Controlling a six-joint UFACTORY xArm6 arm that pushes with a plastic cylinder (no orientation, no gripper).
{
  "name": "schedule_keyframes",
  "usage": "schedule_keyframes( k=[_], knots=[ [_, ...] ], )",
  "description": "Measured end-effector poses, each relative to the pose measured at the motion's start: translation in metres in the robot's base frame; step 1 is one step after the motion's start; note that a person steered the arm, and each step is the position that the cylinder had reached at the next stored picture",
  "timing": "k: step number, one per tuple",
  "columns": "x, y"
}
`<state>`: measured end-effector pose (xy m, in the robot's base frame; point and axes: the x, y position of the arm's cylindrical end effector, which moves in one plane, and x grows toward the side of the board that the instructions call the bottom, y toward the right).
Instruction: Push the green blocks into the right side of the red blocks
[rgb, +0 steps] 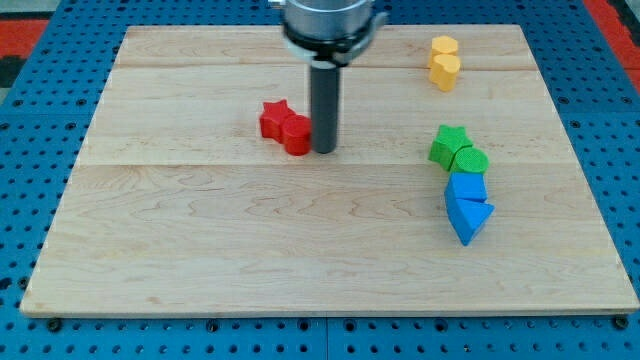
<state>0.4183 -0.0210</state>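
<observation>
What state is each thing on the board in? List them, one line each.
my tip: down on the board, touching the right side of the red blocks.
red blocks: two, touching each other, left of centre.
green blocks: star and round block, touching, far right of the reds, not yet pushed.
blue blocks: two, touching, just below the greens.
yellow blocks: two, touching, top right.

Bare wooden desk (250, 240) lies between my tip (325, 150) and the green star block (449, 143). My tip touches the red blocks' (285, 126) right side, blocking it.
</observation>
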Motion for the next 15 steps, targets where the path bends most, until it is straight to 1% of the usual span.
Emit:
schedule_keyframes(
  k=[1,2,3,4,5,6,8,9,10,11,12,13,14,15],
  knots=[
    [-0.005,-0.025],
    [-0.014,0.045],
    [-0.038,0.103],
    [-0.037,0.145],
    [0.010,0.201],
    [0.028,0.224],
    [0.034,0.218],
    [0.039,0.149],
    [0.076,0.085],
    [0.182,0.066],
    [0.200,0.145],
    [0.178,0.223],
    [0.140,0.221],
    [0.114,0.208]
  ],
)
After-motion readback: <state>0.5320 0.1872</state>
